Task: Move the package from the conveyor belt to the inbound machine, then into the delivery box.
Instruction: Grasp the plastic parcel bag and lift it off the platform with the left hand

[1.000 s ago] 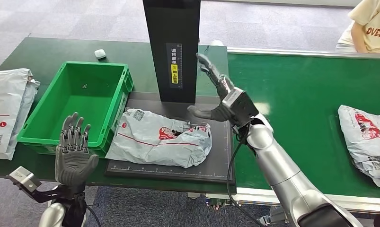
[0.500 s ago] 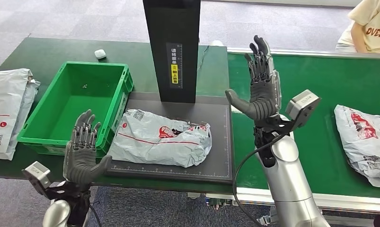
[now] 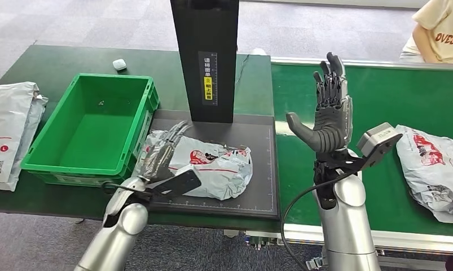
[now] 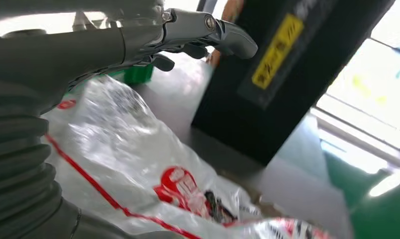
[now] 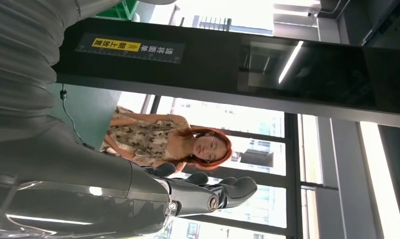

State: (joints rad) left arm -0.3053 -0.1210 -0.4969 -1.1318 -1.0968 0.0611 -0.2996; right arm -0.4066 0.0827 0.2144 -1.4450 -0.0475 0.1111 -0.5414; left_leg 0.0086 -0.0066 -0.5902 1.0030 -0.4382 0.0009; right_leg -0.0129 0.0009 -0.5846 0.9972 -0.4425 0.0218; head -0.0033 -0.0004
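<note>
A grey plastic package (image 3: 204, 164) with red print lies on the dark scale plate (image 3: 258, 169) of the inbound machine, below its black column (image 3: 204, 56). My left hand (image 3: 159, 153) reaches over the package's left end with fingers stretched out, holding nothing; the left wrist view has those fingers (image 4: 207, 35) just above the package (image 4: 138, 164). My right hand (image 3: 325, 110) is raised palm-open above the conveyor belt (image 3: 370, 107), fingers spread upward and holding nothing. The green delivery box (image 3: 91, 127) stands left of the plate. A second package (image 3: 432, 166) lies on the belt at the right.
More grey packages (image 3: 9, 130) are stacked at the table's far left. A small white object (image 3: 119, 64) sits behind the box. One person (image 3: 438, 31) sits beyond the belt at top right; another person (image 5: 173, 142) stands behind the machine in the right wrist view.
My left hand swung from in front of the table down and right onto the package's left end. My right hand rose a little and drifted right. The belt's package crept left.
</note>
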